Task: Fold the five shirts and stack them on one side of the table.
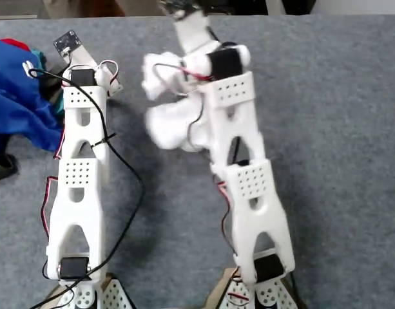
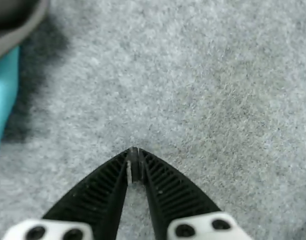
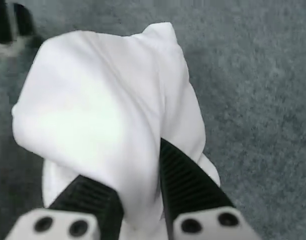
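Observation:
My right gripper [image 3: 127,165] is shut on a bunched white shirt [image 3: 103,105], whose cloth fills the gap between the black fingers [image 3: 180,175]. From above, the white shirt [image 1: 166,109] hangs crumpled beside the right arm [image 1: 232,109], lifted over the middle of the far table. My left gripper [image 2: 134,167] is shut with nothing in it, its tips meeting just above the grey felt. The left arm [image 1: 81,129] stretches toward a heap of shirts [image 1: 17,96] at the far left, mostly blue with red and teal showing. A teal cloth edge [image 2: 3,90] lies close to the left gripper.
Grey felt [image 1: 339,129] covers the whole table, with open room on the right half. A dark rounded object [image 2: 15,17] sits over the teal cloth. A dark item [image 1: 2,168] lies at the left edge below the heap. Loose cables [image 1: 123,167] trail along the left arm.

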`<state>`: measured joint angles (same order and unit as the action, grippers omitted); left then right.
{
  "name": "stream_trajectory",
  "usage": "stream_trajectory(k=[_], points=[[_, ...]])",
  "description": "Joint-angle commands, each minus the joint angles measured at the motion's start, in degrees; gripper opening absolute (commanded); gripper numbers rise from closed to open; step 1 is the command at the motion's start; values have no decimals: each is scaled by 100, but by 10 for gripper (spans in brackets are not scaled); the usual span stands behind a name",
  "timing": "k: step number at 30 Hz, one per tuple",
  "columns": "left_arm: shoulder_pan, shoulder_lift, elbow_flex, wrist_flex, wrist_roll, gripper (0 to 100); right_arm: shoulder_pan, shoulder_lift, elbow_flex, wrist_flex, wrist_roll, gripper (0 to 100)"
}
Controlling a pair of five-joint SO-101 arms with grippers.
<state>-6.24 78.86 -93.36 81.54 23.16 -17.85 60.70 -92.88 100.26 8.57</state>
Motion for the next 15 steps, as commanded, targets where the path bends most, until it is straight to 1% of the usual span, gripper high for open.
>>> stream_trajectory(k=[1, 3, 5, 7, 10, 11, 13, 15], points=[[44, -127, -246, 9, -9, 19, 655, 778, -233, -422, -18, 23], [114, -127, -246, 9, -26, 19, 945, 1341, -242, -642, -18, 24], [167, -127, -246, 18, -35, 19, 1130, 1771, -268, -800, -18, 63], [211, -127, -246, 18, -35, 19, 1191, 1754, -268, -791, -26, 165], [211, -127, -246, 9, -35, 19, 1191, 1349, -268, -668, -26, 341], [211, -127, -246, 9, -35, 19, 1174, 1182, -268, -598, -26, 386], [211, -127, -246, 9, -35, 19, 1103, 884, -259, -448, -18, 447], [211, -127, -246, 0, -35, 19, 989, 646, -259, -255, 62, 453]])
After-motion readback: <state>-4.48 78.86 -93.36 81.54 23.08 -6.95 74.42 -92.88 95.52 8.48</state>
